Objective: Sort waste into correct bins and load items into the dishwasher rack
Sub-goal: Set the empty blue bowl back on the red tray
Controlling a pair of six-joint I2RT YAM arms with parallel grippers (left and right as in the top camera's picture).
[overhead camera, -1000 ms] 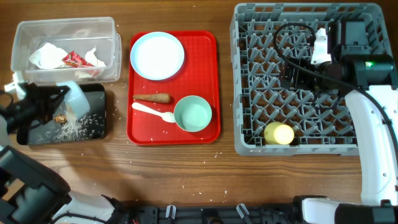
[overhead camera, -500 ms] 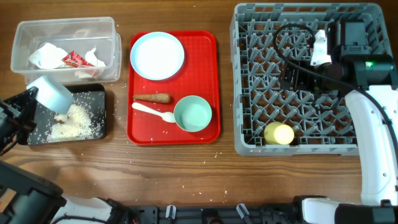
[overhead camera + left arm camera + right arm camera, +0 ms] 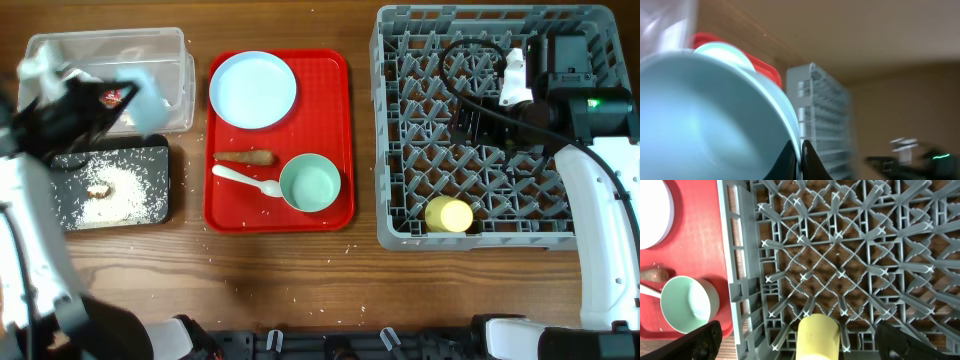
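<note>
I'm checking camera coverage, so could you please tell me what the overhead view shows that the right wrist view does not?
Only overhead: the clear tub, the black tray with rice, and the left gripper holding the pale-blue bowl. Only right wrist: that the right gripper is wide open. Both: yellow cup, pale-green bowl, red tray, rack.

No text, number or brand can be read in any of the views. The only candidate is the red-and-white wrapper lying inside the clear tub. Its red and white pattern is too small and too blurred to tell whether it is lettering.
</note>
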